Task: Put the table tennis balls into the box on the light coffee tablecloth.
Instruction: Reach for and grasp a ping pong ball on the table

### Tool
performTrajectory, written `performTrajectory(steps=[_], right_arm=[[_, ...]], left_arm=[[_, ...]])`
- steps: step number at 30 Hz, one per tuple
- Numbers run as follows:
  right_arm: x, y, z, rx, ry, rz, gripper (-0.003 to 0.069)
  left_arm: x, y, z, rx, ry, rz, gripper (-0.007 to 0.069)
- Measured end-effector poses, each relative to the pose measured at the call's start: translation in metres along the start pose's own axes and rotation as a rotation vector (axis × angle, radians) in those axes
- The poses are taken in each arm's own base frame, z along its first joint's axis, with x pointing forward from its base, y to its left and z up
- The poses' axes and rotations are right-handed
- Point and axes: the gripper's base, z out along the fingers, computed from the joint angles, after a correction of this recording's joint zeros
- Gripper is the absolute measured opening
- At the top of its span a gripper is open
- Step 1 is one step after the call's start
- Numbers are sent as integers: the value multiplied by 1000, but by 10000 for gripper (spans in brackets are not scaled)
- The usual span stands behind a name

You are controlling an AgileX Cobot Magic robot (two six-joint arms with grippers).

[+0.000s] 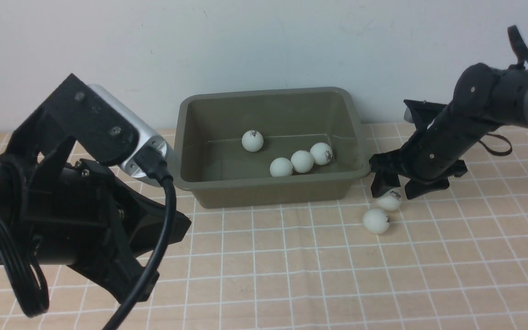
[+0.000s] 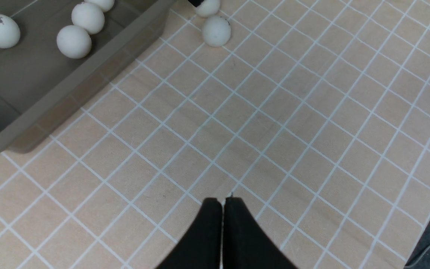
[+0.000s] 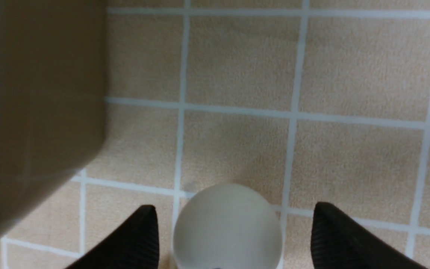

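Observer: Claw check, right side. The right claw (image 1: 397, 191) is seen spread wide and lowered to the cloth, with one ball (image 3: 228, 228) set between its two black, finely ribbed fingers (image 3: 133, 243). Gaps are visible on both sides, so nothing is gripped yet.

Checker: Why is it placed so?

Observer: The straddle is judged to be the set-up for a pinch across the ball's widest part. The box (image 1: 264, 183) stands just beside, so only a short lift over its rim should be needed. The left claw (image 2: 222, 203) is pressed shut on nothing and held above bare cloth, well apart, presumably to be kept out of the way.

Checker: Materials and count?

Observer: Balls are noted as matte white, smooth and round, likely to roll if one finger lands first. A second ball (image 1: 376, 221) lies just beside the first on the tablecloth (image 1: 291, 256), a peach-beige weave with thin white grid lines. Four balls (image 1: 302, 161) are recorded inside the box, which is olive-green plastic with rounded corners, a rolled rim and sloping walls.
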Motion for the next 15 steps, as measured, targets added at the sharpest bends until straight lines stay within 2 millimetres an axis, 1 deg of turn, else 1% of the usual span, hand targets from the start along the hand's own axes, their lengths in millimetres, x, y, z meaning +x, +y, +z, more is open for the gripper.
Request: performTrajectory(steps=[3,5,6,7,9,11,12,13,15], right_arm=[[1,-1,6,-6,10,1,486],[1,-1,6,-5,8,-5,461],[0,-1,6,-4,5,-9,423],[0,-1,6,1,3,-19,362],[0,-2,4,12,1,-36,355],[0,-4,-3,57,4,-99,361],[0,-6,-13,92,7,-137,361],[-1,-7,-13,97,9,-142,361],[-6,-11,-38,138,-19,-171,361]], left_arm=[[0,0,0,0,0,0,-45],[0,0,0,0,0,0,-45],[0,0,0,0,0,0,-45],[0,0,0,0,0,0,-45],[0,0,0,0,0,0,-45],[0,0,0,0,0,0,-45],[0,0,0,1,2,0,-45],[0,0,0,1,1,0,-45],[1,-1,0,8,12,0,-45]])
